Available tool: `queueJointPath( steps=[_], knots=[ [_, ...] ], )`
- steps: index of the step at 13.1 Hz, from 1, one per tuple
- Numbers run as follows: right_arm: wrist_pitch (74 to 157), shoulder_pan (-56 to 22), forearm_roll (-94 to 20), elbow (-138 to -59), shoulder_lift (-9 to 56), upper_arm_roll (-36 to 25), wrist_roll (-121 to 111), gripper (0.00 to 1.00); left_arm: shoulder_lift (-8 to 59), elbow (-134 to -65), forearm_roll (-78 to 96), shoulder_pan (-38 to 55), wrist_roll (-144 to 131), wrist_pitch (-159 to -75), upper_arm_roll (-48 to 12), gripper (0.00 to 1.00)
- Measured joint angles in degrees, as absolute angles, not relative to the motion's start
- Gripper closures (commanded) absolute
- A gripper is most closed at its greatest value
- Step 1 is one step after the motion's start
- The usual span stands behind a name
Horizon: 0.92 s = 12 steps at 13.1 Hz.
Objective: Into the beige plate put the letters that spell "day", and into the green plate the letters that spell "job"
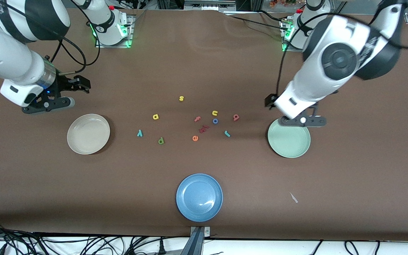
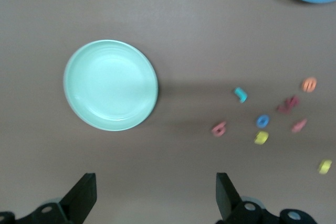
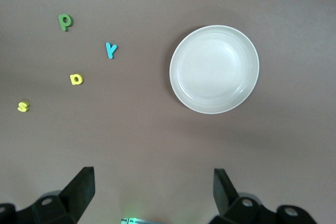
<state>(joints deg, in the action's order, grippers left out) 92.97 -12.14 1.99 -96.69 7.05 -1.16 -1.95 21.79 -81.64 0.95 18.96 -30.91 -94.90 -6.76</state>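
Both pincers, left gripper (image 2: 152,203) and right gripper (image 3: 152,200), hang spread and empty while you face eleven foam letters and three plates on brown table (image 1: 204,63).

No printed labels, brands or numbers legible anywhere. Only readable signs: foam letters lying loose on the brown table (image 1: 204,63). Nearer the right gripper (image 1: 70,92): yellow s (image 1: 181,98), yellow a (image 1: 155,116), teal y (image 1: 139,132), green d (image 1: 160,141). Nearer the left gripper (image 1: 305,120): yellow u (image 1: 214,113), blue o (image 1: 215,121), salmon b (image 1: 236,117), teal j (image 1: 227,133), orange e (image 1: 195,138), pink f (image 1: 197,119).
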Motion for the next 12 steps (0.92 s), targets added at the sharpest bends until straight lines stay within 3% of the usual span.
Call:
queueJointPath(
  steps=[6,8,9,12],
  knots=[
    [104.34,-12.26,1.79,-103.76,9.78,0.07,2.54,0.00,35.43,-78.25,0.93,23.97,-57.53,-107.38,-6.75,0.01],
    [109.62,-12.45,1.79,-107.42,9.80,1.92,5.02,0.00,39.97,-78.34,0.89,26.32,-62.80,-114.08,-6.68,0.20],
    [113.15,-12.60,1.79,-109.67,9.86,2.48,5.59,0.00,42.34,-78.38,0.88,26.74,-64.34,-117.93,-6.67,0.37],
    [122.82,-13.18,1.79,-115.39,12.03,2.71,5.94,0.00,47.60,-78.39,0.88,26.70,-66.81,-123.31,-6.18,0.48]
  ],
)
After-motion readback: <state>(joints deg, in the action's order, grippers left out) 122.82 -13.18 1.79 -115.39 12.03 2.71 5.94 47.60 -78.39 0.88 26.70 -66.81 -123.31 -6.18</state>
